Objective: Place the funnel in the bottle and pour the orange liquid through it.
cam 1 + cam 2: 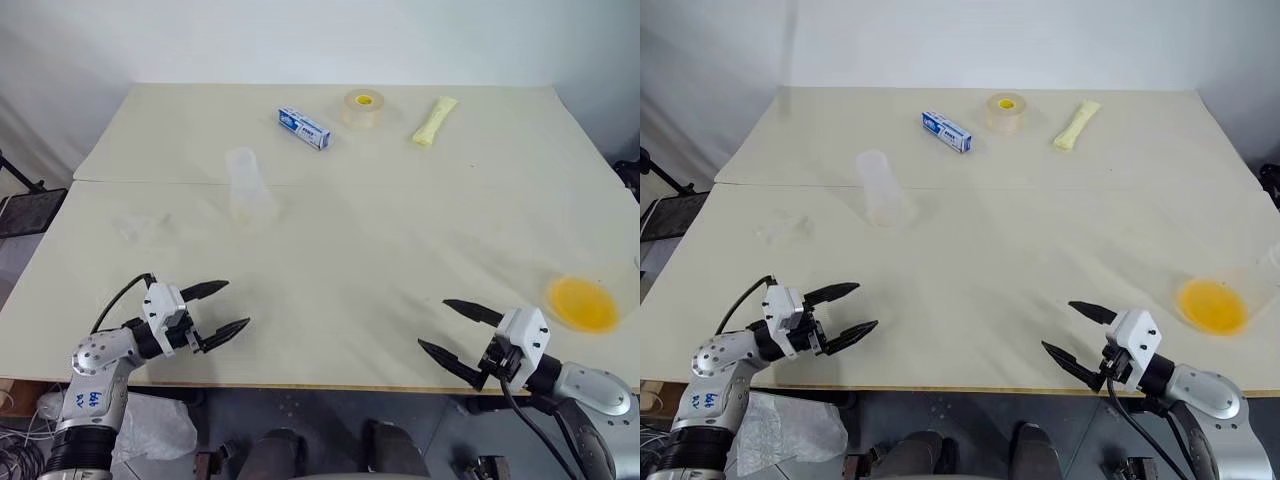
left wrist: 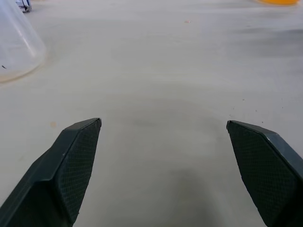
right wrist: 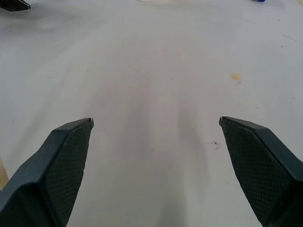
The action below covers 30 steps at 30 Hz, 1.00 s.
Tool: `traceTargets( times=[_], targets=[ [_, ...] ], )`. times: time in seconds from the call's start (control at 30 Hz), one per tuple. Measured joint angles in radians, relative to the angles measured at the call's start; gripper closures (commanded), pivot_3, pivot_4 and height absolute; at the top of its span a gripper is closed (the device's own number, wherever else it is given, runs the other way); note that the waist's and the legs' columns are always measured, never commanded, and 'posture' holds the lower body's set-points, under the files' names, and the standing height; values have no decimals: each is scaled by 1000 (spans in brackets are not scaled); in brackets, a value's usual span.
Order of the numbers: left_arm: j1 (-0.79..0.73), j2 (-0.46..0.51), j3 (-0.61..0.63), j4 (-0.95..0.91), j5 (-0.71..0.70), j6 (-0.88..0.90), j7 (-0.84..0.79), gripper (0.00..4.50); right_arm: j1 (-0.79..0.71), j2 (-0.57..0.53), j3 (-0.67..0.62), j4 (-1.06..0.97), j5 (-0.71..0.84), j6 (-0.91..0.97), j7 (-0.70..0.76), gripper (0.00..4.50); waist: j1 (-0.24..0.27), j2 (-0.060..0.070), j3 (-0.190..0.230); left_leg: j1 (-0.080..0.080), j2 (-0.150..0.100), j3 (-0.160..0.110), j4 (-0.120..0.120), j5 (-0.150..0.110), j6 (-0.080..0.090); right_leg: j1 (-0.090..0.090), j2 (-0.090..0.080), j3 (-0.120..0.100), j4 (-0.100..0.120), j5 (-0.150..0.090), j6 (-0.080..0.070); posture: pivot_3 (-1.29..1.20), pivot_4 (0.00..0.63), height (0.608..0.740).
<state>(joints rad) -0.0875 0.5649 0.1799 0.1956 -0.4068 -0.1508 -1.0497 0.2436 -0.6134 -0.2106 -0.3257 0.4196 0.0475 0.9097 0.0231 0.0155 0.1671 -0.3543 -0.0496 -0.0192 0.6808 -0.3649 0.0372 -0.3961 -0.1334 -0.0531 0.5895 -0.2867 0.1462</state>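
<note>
The frosted white bottle (image 1: 247, 190) stands upright, left of the table's middle, with its mouth open; its base also shows in the left wrist view (image 2: 16, 45). A faint clear funnel (image 1: 135, 228) lies on the table to the bottle's left. The orange liquid (image 1: 582, 303) sits in a clear vessel near the right edge, its outline hard to make out. My left gripper (image 1: 235, 305) hovers open and empty over the front left of the table, well short of the bottle. My right gripper (image 1: 435, 323) is open and empty at the front right, left of the orange liquid.
At the back of the table (image 1: 400, 230) lie a blue and white box (image 1: 304, 128), a tape roll with a yellow centre (image 1: 364, 108) and a pale yellow packet (image 1: 435, 120). A seam runs across the table behind the bottle.
</note>
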Motion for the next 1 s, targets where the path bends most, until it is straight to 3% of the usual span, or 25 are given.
traceTargets(
  times=[0.37,0.67,0.87,1.0],
  targets=[
    [25,-38,15,-112,-10,184,200,0,-42,0,8,19,0,0,9,28,-2,0,0,0,0,0,0,0,0,0,0,1,1,0,0,0,150,740],
    [155,-112,128,-238,-39,168,329,0,-145,-9,36,63,4,34,44,28,1,-1,1,0,2,0,1,0,-1,1,1,2,0,0,0,0,150,740],
    [42,-123,124,-216,-13,184,429,0,-210,-1,68,64,13,50,47,28,4,-2,1,0,1,-1,1,0,-1,1,1,0,1,0,0,0,150,740],
    [-210,-150,92,-93,42,226,548,0,-237,9,86,41,25,69,35,28,7,-4,2,0,-1,-1,2,1,0,1,3,-8,5,0,0,0,150,740]
  ],
)
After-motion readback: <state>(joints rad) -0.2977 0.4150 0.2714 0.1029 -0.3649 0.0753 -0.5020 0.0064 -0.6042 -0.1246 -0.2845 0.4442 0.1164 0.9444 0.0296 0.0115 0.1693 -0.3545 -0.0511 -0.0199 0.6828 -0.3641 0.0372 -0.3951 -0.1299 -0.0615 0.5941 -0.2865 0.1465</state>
